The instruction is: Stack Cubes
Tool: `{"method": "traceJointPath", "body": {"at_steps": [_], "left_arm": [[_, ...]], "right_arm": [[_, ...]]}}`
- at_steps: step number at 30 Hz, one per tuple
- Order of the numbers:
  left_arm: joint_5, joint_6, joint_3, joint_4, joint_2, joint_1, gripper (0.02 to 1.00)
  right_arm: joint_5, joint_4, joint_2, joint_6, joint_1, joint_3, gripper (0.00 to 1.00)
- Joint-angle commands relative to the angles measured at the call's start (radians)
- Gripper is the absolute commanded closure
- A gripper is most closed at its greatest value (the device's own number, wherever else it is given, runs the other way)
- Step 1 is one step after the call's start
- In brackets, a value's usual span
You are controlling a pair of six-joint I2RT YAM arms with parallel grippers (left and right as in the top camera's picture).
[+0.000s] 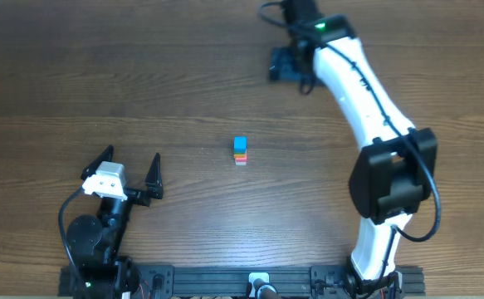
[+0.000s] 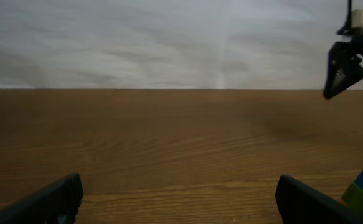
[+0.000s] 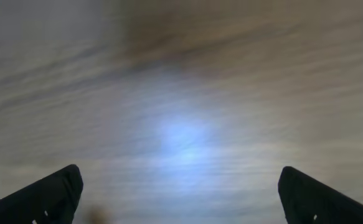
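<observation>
A brown wooden desk (image 1: 59,75) carries everything, with a pale wall beyond its far edge in the left wrist view. Toward the near-left corner the left gripper (image 1: 132,154) sits well above the wood, its two fingers spread wide with nothing between them. At the middle of the desk stands the stack of cubes (image 1: 240,151), one narrow column with a blue cube (image 1: 240,143) on top and other colours under it. It looks upright, and nothing touches it. Toward the far-right part of the desk the right gripper (image 1: 285,66) hangs above the surface, its fingers apart and empty, well away from the column.

The tower seems to be built already, so the step in hand is most likely bringing the arms home without disturbing it. To do that well, the right arm should keep its height and fold back along its own side of the desk, never sweeping across the centre. The left gripper is already clear and needs no move toward the stack. A light knock would probably topple so slim a column.
</observation>
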Motion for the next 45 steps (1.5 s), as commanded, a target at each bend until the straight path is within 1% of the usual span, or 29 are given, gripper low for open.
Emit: {"method": "traceJointPath", "body": {"at_steps": [1,6,10,14,17,20,28,31,33,36,41,45], "left_arm": [[0.005,0.015,-0.005,-0.001,-0.005,0.005,0.020],[0.005,0.015,-0.005,-0.001,-0.005,0.005,0.020],[0.005,0.015,-0.005,-0.001,-0.005,0.005,0.020],[0.005,0.015,-0.005,-0.001,-0.005,0.005,0.018],[0.005,0.015,-0.005,-0.001,-0.005,0.005,0.018],[0.006,0.015,-0.005,-0.001,-0.005,0.005,0.020],[0.005,0.015,-0.005,-0.001,-0.005,0.005,0.018],[0.005,0.015,-0.005,-0.001,-0.005,0.005,0.020],[0.006,0.015,-0.005,-0.001,-0.005,0.005,0.020],[0.005,0.015,-0.005,-0.001,-0.005,0.005,0.018],[0.006,0.015,-0.005,-0.001,-0.005,0.005,0.018],[0.005,0.015,-0.005,-0.001,-0.005,0.005,0.018]], "right_arm": [[0.101,0.005,-0.095,-0.136,-0.048,-0.005,0.007],[0.101,-0.023,-0.153,-0.167,-0.129,-0.007,0.009],[0.101,-0.007,-0.216,-0.191,-0.194,-0.045,0.007],[0.095,0.080,-0.338,-0.204,-0.251,-0.186,0.009],[0.056,0.164,-0.481,-0.232,-0.291,-0.356,0.009],[0.044,0.232,-0.629,-0.261,-0.296,-0.506,0.007],[0.023,0.419,-1.023,-0.274,-0.290,-0.867,0.007],[-0.017,0.513,-1.215,-0.319,-0.272,-1.025,0.009],[-0.024,0.575,-1.360,-0.343,-0.271,-1.143,0.009],[-0.027,0.634,-1.491,-0.368,-0.271,-1.251,0.009],[-0.040,0.758,-1.700,-0.369,-0.271,-1.423,0.007],[-0.092,0.839,-1.862,-0.369,-0.267,-1.533,0.009]]}}
